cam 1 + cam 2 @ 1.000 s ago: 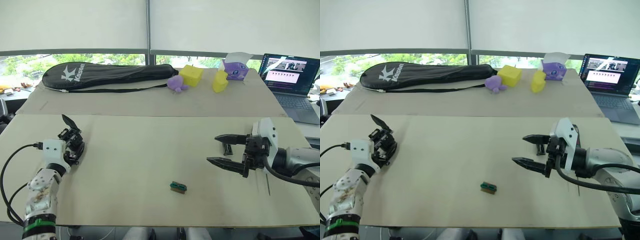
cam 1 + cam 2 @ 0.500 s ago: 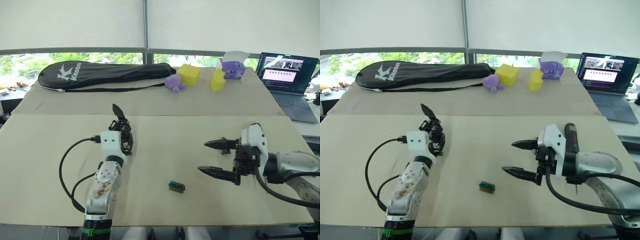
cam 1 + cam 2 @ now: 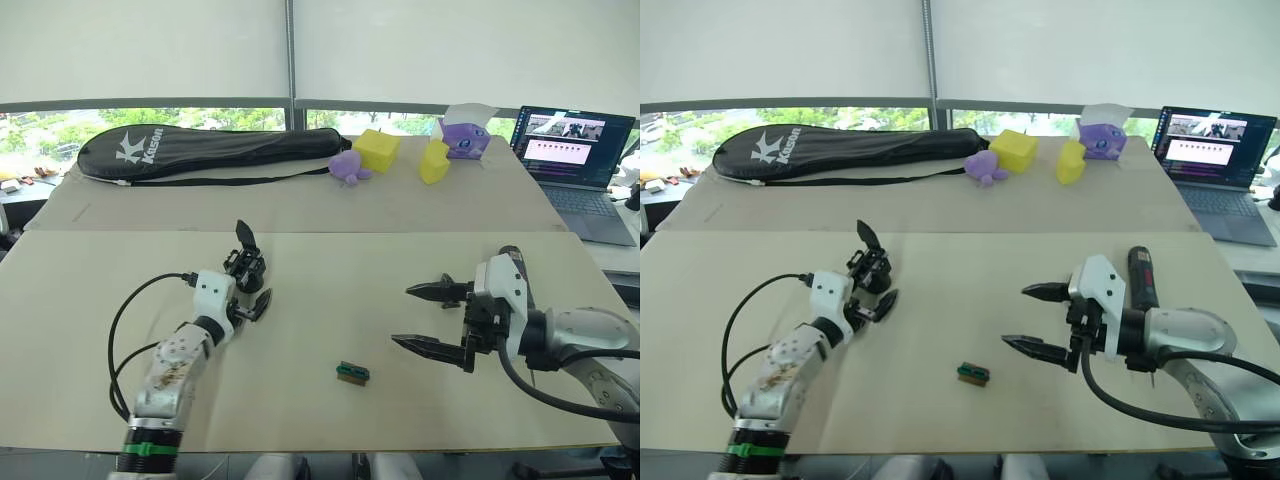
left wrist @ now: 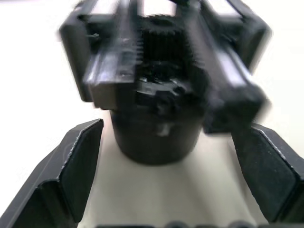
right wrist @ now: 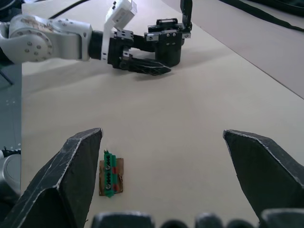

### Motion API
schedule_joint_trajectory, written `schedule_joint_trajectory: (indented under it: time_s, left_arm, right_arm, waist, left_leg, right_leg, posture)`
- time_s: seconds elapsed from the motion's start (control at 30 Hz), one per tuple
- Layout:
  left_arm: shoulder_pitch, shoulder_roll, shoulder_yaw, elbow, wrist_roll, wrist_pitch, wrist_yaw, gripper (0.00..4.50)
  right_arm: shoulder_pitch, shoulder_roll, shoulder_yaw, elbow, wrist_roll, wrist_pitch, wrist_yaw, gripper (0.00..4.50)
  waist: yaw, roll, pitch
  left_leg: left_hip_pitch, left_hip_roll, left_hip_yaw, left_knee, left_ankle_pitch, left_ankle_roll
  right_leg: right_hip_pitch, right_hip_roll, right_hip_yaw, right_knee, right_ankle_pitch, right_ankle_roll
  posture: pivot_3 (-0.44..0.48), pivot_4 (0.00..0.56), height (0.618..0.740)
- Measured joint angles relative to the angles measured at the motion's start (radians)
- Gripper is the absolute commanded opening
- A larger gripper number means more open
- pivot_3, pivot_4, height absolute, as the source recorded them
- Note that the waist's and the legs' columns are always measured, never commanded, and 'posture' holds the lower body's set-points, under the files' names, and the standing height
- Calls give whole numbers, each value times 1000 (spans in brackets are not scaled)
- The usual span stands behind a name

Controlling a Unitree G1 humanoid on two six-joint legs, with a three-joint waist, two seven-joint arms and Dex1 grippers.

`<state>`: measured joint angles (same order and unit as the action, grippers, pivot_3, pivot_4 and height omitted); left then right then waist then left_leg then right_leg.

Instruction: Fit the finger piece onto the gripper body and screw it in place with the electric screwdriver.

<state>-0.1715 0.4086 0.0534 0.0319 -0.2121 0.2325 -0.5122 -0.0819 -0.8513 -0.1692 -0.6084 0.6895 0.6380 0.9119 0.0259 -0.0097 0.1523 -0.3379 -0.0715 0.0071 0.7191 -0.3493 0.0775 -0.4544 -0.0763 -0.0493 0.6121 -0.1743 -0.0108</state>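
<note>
Matt black plastic gripper body [image 5: 167, 42] (toothed racks on top) sits on smooth, pale matt table [image 3: 320, 300].

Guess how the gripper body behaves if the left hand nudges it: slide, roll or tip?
The gripper body stands on a squat cylindrical base on the flat table, so it would probably slide, not roll. Its upright finger makes it somewhat top-heavy; a high push might tip it. It looks rigid.

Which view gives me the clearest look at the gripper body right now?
The right wrist view: the gripper body shows almost whole on the table, between the fingers of the left tool. In the left wrist view it is very close and blurred. In the eye views it is small and partly hidden by the left tool.
</note>
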Motion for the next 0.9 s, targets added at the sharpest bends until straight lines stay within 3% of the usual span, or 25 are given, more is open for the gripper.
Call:
schedule_joint_trajectory:
  time_s: [0.13,0.33,0.7,0.77,0.87,0.9]
  left_arm:
    - [-89,101,0,191,-2,-139,-194,4445]
    - [-217,124,-10,411,-22,-227,-392,4445]
    - [-320,103,-4,595,-22,-318,-471,4445]
    - [-322,99,-4,596,-22,-321,-478,3908]
    - [-322,95,-2,596,-24,-325,-491,2499]
    - [-320,95,0,595,-25,-326,-494,2305]
  right_arm:
    - [3,5,2,-1,-2,-5,-1,4500]
    - [6,5,2,-6,-2,-8,-1,4500]
    - [55,5,-6,-24,-1,-8,-14,4500]
    - [57,5,-6,-26,0,-8,-17,4500]
    - [55,5,-7,-28,0,-8,-20,4500]
    - [52,5,-7,-28,0,-8,-21,4500]
  waist:
    - [-4,0,0]
    - [-4,0,0]
    - [0,0,0]
    - [1,0,0]
    - [0,0,0]
    - [0,0,0]
  left_leg:
    - [1,0,0,-2,0,0]
    - [0,-1,0,-1,0,0]
    - [0,-1,0,-1,0,0]
    - [0,-1,0,-1,0,0]
    - [0,-1,0,-1,0,0]
    - [0,-1,0,-1,0,0]
  right_leg:
    - [0,0,0,-1,0,0]
    - [0,-1,-1,-1,0,0]
    - [0,-1,-1,-1,0,0]
    - [0,-1,-1,-1,0,0]
    - [0,-1,-1,-1,0,0]
    - [0,-1,-1,-1,0,0]
  posture:
    - [0,150,740]
    - [0,150,740]
    - [0,150,740]
    - [0,150,740]
    - [0,150,740]
    - [0,150,740]
